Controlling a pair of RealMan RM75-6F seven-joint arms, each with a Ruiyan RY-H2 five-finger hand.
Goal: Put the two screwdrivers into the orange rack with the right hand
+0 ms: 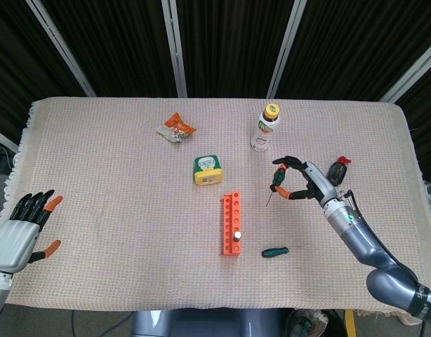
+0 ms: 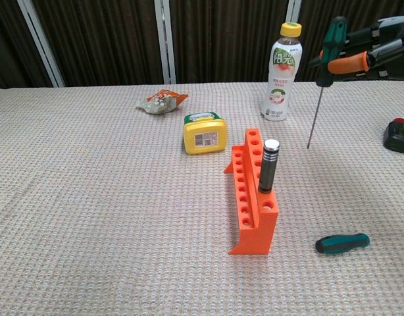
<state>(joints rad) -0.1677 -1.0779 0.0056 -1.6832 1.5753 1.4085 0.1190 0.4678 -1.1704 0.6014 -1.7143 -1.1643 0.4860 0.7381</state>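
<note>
Dark curtains hang behind my table (image 1: 96, 210), which is covered in a woven beige cloth. The orange rack (image 1: 231, 225) (image 2: 252, 194) stands near the middle, a stepped block with a row of holes; I see one tool already standing upright in a hole at its near end, a black handle with a silver cap (image 2: 268, 166). The other holes look empty from the head view.

My right hand (image 1: 304, 179) (image 2: 379, 49) is up off the table to the right of the rack, pinching a green-handled screwdriver (image 1: 275, 179) (image 2: 324, 72) with its thin shaft pointing down, the tip clear of the cloth. A second screwdriver (image 1: 275, 251) (image 2: 342, 243) lies flat on the cloth just right of the rack's near end.

My left hand (image 1: 22, 232) hovers at the far left edge, fingers spread, holding nothing.

Behind the rack sit a yellow box (image 1: 208, 169), a drink bottle (image 1: 265, 127) with its yellow cap on, and a crumpled snack wrapper (image 1: 176, 128). A padlock (image 1: 350, 209) lies at the right.
</note>
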